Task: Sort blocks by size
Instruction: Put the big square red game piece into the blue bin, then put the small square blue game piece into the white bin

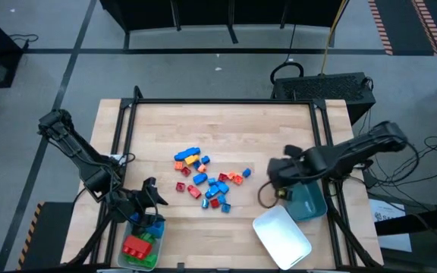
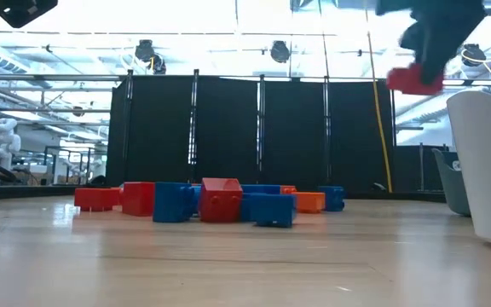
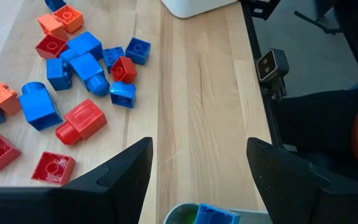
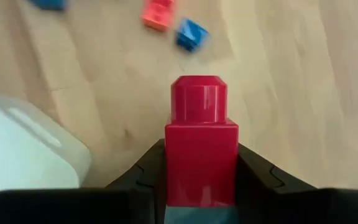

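Observation:
Several small blocks (image 1: 203,178) in red, blue and orange lie scattered on the wooden table's middle; they also show in the low view (image 2: 220,203) and the left wrist view (image 3: 73,93). My right gripper (image 1: 278,176) is at the table's right, above the wood between the pile and the trays. It is shut on a red one-stud block (image 4: 201,140), which hangs high above the table (image 2: 414,81). My left gripper (image 3: 197,155) stands open at the near left, with nothing between its fingers, just over a tray's rim. My right gripper pinches the red block's two opposite side walls (image 4: 169,162) between its two fingers (image 4: 253,171). The fingers point steeply down. The block is lifted clear of the table, its stud (image 4: 199,99) pointing sideways, toward the pile.
A teal tray (image 1: 309,203) and a white tray (image 1: 281,236) stand at the near right, below the right arm. A pale greenish tray (image 1: 144,254) with a red and a blue block stands at the near left. Bare wood lies along the table's far side.

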Motion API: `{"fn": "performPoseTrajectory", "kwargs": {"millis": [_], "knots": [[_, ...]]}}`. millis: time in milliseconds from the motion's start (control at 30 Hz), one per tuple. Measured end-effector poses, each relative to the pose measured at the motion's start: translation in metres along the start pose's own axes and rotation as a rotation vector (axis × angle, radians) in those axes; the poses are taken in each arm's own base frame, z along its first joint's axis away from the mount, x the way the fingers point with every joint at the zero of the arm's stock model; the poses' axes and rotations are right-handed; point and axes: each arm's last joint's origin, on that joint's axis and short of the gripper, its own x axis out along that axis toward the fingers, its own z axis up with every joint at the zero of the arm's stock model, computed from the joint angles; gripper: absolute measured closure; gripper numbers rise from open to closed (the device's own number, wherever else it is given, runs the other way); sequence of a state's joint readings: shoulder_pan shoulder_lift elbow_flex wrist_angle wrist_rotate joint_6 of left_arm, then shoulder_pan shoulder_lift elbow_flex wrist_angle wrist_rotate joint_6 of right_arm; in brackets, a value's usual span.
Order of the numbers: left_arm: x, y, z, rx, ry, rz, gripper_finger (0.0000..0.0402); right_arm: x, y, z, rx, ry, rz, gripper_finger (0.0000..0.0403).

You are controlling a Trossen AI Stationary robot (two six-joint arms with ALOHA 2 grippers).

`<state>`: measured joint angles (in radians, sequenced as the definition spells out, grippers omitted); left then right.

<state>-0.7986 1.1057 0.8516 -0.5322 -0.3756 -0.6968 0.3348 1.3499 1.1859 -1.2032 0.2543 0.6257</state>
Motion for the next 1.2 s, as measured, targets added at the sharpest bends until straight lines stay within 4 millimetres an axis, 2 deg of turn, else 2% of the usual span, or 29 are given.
{"fn": "performPoseTrajectory", "kwargs": {"millis": [167,367,433,500,633,733,833,1000,1100,1200], "knots": [[0.0,0.0,0.0,0.002,0.0,0.0,0.0141,0.009,-0.011,-0.027,0.17,0.105,0.01,0.0293],[0.0,0.0,0.0,0.003,0.0,0.0,0.0141,0.031,-0.014,-0.046,0.249,0.273,-0.004,0.0291],[0.0,0.0,0.0,0.003,0.0,0.0,0.0141,0.037,-0.015,-0.051,0.266,0.309,-0.013,0.0261],[0.0,0.0,0.0,0.003,0.0,0.0,0.0141,0.041,-0.016,-0.054,0.289,0.325,-0.03,0.0215],[0.0,0.0,0.0,0.003,0.0,0.0,0.0141,0.041,-0.016,-0.054,0.287,0.357,-0.001,0.0136],[0.0,0.0,0.0,0.003,0.0,0.0,0.0141,0.035,-0.015,-0.049,0.281,0.337,0.026,0.0115],[0.0,0.0,0.0,0.003,0.0,0.0,0.0141,0.024,-0.012,-0.038,0.265,0.283,0.076,0.0116],[0.0,0.0,0.0,0.003,-0.006,0.007,0.0141,-0.005,-0.003,0.001,0.245,-0.016,0.236,0.0132],[0.0,0.0,0.0,0.004,-0.006,0.007,0.0141,-0.017,0.003,0.026,0.136,-0.24,0.266,0.0138],[0.0,0.0,0.0,0.002,-0.006,0.007,0.0141,-0.009,0.008,0.044,-0.037,-0.309,0.152,0.0143]]}}
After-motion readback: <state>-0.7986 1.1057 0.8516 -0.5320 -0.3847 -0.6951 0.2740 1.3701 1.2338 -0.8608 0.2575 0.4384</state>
